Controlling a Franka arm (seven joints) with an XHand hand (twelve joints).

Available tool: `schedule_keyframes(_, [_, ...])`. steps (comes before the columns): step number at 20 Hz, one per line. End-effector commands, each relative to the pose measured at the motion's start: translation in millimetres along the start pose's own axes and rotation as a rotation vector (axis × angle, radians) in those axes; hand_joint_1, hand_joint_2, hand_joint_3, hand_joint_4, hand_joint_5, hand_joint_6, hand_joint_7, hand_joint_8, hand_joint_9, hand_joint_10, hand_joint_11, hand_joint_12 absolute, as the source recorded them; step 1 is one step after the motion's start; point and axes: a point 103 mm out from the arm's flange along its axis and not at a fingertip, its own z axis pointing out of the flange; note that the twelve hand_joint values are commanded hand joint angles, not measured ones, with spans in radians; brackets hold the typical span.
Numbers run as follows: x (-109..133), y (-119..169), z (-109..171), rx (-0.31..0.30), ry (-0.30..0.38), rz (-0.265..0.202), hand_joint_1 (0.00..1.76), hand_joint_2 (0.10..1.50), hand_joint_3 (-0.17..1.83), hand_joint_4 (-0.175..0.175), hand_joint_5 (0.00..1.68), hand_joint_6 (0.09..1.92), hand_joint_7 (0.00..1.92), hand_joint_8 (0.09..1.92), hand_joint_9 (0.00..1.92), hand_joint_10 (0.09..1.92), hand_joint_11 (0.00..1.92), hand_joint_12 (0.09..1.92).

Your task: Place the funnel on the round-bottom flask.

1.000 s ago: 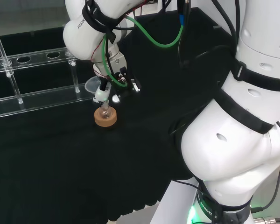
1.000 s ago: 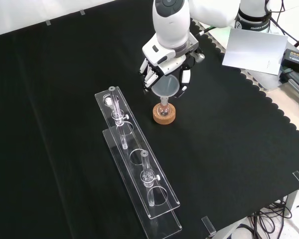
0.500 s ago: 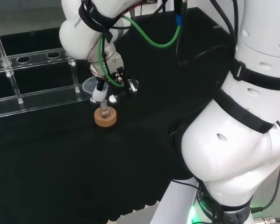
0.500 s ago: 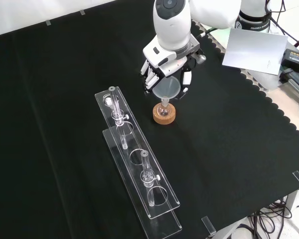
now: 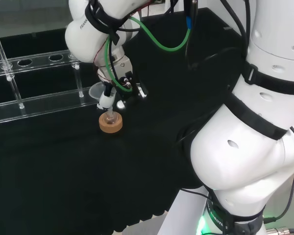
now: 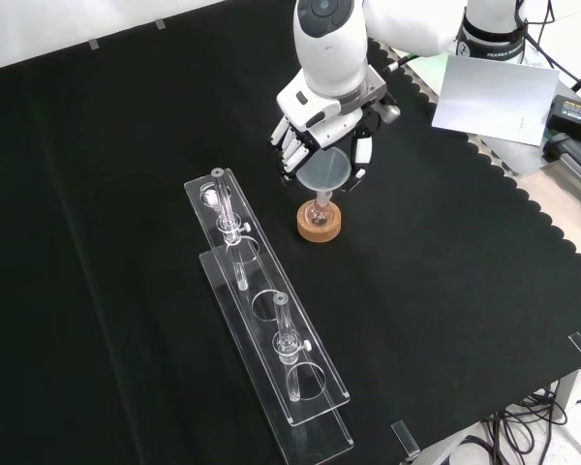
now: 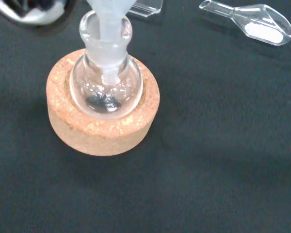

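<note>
One funnel, one round-bottom flask, one cork ring under the flask: these are the pieces we track. We note the flask sitting upright in the cork ring near the middle of the cloth, just right of the clear rack in the front view.

The hand comes in from the far side in the front view, its fingers curled down around the funnel's cone and pinching it at the rim. The funnel hangs directly below the fingers with its long axis tilted, stem down.

In the wrist view we see the pale stem passing through the flask's mouth, its tip reaching into the bulb. Stem and neck do not share one vertical line, with the funnel visibly tilted. We cannot tell whether the cone already bears on the lip of the neck or hangs slightly above it.

We judge the insertion largely done. What remains, in our reading, is a short straight lowering along the neck's axis until the funnel seats, then opening the fingers. Any sideways drift risks levering the neck and tipping the flask off the ring.

A clear scoop lies on the cloth, apart from the ring.
</note>
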Motion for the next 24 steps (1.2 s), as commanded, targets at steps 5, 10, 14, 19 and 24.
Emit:
schedule_keyframes(5, [2.8, 0.4, -2.6, 0.004, 0.01, -0.014, 0.76, 0.69, 0.64, -0.072, 0.43, 0.58, 0.36, 0.75, 0.72, 0.58, 0.53, 1.28])
schedule_keyframes(10, [2.9, 0.7, -0.3, 0.024, 0.01, -0.027, 0.74, 0.68, 0.62, -0.073, 0.4, 0.43, 0.31, 0.75, 0.66, 0.61, 0.49, 1.3])
schedule_keyframes(14, [-1.5, -4.0, 3.1, -0.008, 0.033, -0.062, 0.68, 0.62, 0.56, -0.065, 0.33, 0.2, 0.19, 0.72, 0.51, 0.68, 0.43, 1.35])
schedule_keyframes(19, [-4.8, -15.3, 0.4, -0.108, 0.069, -0.125, 0.5, 0.62, 0.35, -0.057, 0.14, 0.09, 0.01, 0.38, 0.2, 0.85, 0.31, 1.46])
schedule_keyframes(24, [-10.2, -25.2, -22.3, -0.234, 0.089, -0.176, 0.47, 0.66, 0.23, -0.062, 0.15, 0.09, 0.0, 0.42, 0.18, 0.87, 0.3, 1.48])
